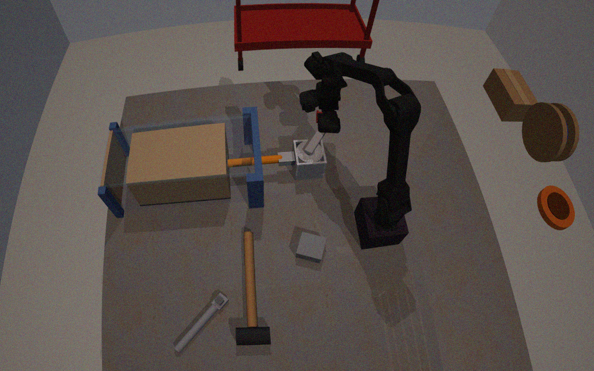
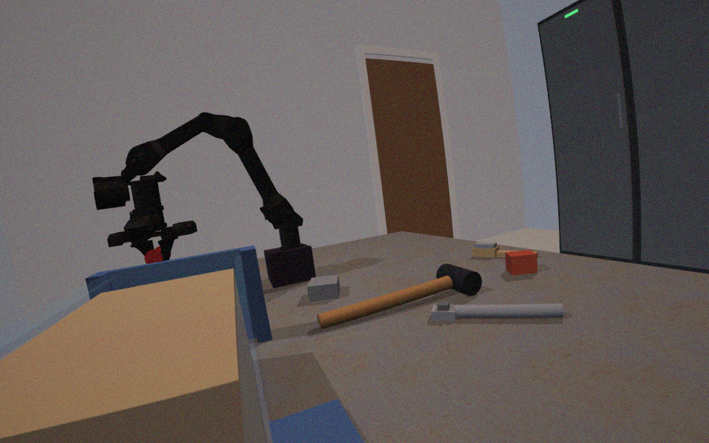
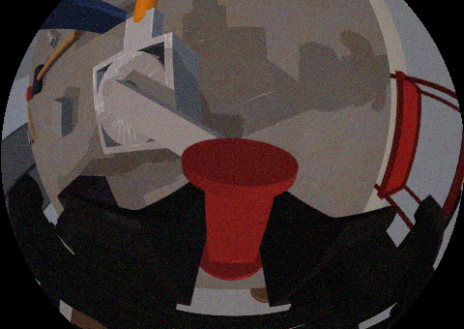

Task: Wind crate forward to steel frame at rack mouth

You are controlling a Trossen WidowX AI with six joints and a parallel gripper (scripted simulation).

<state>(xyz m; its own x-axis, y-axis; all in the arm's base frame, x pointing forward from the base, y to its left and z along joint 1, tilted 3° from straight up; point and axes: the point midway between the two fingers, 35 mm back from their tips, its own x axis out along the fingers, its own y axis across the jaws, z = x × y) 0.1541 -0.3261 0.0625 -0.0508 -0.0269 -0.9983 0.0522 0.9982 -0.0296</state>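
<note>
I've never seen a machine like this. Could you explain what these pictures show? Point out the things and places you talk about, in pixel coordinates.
The black machine is one jointed robot arm. Its gripper [image 1: 321,120] [image 2: 154,254] [image 3: 234,177] is closed on the red knob [image 1: 316,116] [image 2: 153,255] [image 3: 237,223] of the handle fitted on the winch [image 1: 310,171] [image 3: 186,77].

One picture looks down from above, one across the bench from behind the crate [image 1: 179,152] [image 2: 142,341], and one from the robot's wrist.

An orange strap [image 1: 269,159] [image 3: 147,0] links crate and winch, passing the blue frame [image 1: 257,183] [image 2: 255,297]. A gap remains between crate and frame. Also on the bench lie a mallet [image 1: 250,281] [image 2: 390,300], a grey bar-shaped tool [image 1: 197,325] [image 2: 506,311] and a grey block [image 1: 311,246] [image 2: 323,287].
</note>
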